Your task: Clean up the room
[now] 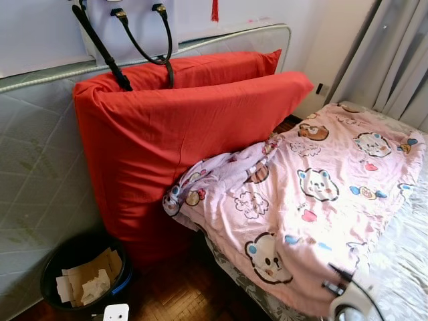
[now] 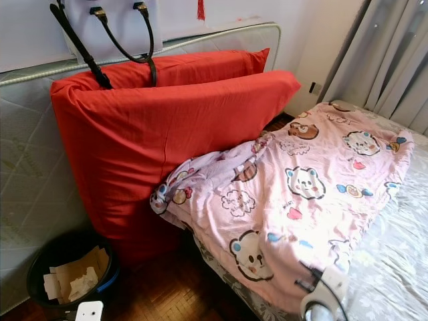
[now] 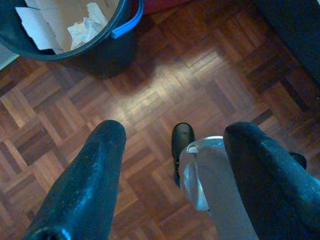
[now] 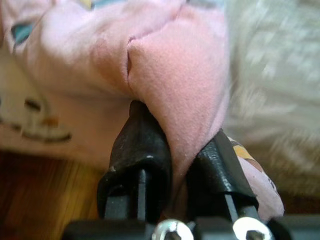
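Right gripper (image 4: 172, 150) pinching pink blanket (image 1: 314, 194) corner, blanket lengthwise along bed, left gripper (image 3: 175, 170) wide.

Bed (image 1: 401, 267): pink cartoon blanket (image 1: 314, 194) spread over it. Parquet floor (image 3: 165, 95): black bin (image 1: 80, 274) holding paper scraps.

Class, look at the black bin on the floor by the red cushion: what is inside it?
The black bin holds torn brown cardboard and crumpled white paper. Whatever lies beneath that top layer is covered and cannot be seen.
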You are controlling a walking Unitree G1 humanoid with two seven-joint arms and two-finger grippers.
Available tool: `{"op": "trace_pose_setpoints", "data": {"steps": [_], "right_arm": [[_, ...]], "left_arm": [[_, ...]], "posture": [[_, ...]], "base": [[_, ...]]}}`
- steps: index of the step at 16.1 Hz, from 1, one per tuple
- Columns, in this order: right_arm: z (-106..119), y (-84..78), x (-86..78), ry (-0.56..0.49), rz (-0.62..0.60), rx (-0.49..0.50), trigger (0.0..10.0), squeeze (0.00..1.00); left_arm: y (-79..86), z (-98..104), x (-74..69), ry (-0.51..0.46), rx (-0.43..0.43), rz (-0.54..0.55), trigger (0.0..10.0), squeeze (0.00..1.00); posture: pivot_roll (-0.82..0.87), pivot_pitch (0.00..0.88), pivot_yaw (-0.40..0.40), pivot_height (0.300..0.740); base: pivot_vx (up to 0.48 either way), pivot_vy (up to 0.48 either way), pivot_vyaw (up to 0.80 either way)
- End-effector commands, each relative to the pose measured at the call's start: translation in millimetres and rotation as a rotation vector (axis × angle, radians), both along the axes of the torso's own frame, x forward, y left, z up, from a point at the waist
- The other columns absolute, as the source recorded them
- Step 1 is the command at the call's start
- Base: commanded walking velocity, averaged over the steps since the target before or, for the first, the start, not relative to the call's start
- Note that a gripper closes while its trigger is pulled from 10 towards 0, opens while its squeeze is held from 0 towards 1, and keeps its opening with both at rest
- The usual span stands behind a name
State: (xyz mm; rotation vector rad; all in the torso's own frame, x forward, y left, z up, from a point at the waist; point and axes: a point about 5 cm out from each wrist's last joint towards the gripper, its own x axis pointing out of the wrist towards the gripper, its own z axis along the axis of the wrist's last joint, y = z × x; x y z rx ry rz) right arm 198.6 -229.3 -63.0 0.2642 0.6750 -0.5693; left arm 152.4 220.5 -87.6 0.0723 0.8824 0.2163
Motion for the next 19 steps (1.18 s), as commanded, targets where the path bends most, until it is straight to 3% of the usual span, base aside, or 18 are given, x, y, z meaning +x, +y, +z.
{"op": "trace_pose_setpoints", "data": {"steps": [1, 4, 8, 9, 11, 16, 17, 18, 19], "right_arm": [[-4.9, 0.9, -6.2, 0.027, -0.023, 0.043, 10.0, 0.00], [-12.4, -0.1, -17.5, 0.077, -0.121, 0.126, 10.0, 0.00], [-11.6, -6.5, -18.7, 0.072, -0.150, 0.138, 10.0, 0.00], [-11.6, -6.7, -18.6, 0.070, -0.151, 0.145, 10.0, 0.71], [-12.9, -6.6, -20.3, 0.083, -0.158, 0.156, 10.0, 1.00], [-18.8, -0.8, -27.9, 0.140, -0.141, 0.183, 10.0, 1.00], [-19.0, -0.8, -28.3, 0.144, -0.142, 0.180, 10.0, 0.93], [-19.1, -0.9, -28.4, 0.147, -0.142, 0.179, 10.0, 0.75], [-19.1, -0.8, -28.4, 0.150, -0.137, 0.180, 10.0, 0.00]], "left_arm": [[-1.3, -1.2, -1.1, 0.016, 0.000, -0.009, 10.0, 0.00], [8.8, -0.4, -5.3, 0.017, 0.006, -0.001, 10.0, 0.00], [9.6, -0.5, -6.2, 0.021, 0.009, -0.003, 10.0, 0.00], [8.0, -0.6, -5.2, 0.020, 0.008, -0.005, 10.0, 0.00], [5.0, -0.5, -3.1, 0.019, 0.006, -0.009, 10.0, 0.00], [1.1, 0.3, 1.5, 0.010, 0.002, -0.012, 10.0, 0.00], [1.4, 0.4, 1.4, 0.009, 0.001, -0.012, 10.0, 0.00], [1.5, 0.4, 1.3, 0.008, 0.001, -0.012, 10.0, 0.00], [1.8, 0.4, 1.1, 0.007, 0.001, -0.011, 10.0, 0.00]], "posture": [[0.08, 0.000, -0.106, 0.740], [0.09, 0.000, -0.107, 0.740], [0.09, 0.000, -0.105, 0.740], [0.08, 0.000, -0.105, 0.740], [0.08, 0.000, -0.104, 0.740], [0.08, 0.000, -0.104, 0.740], [0.08, 0.000, -0.104, 0.740], [0.08, 0.000, -0.104, 0.740], [0.08, 0.000, -0.104, 0.740]], "base": [[0.000, 0.000, 0.00], [0.000, 0.000, 0.00], [0.000, 0.000, 0.00], [0.000, 0.000, 0.00], [0.000, 0.000, 0.00], [0.000, 0.000, 0.00], [0.000, 0.000, 0.00], [0.000, 0.000, 0.00], [0.000, 0.000, 0.00]]}}
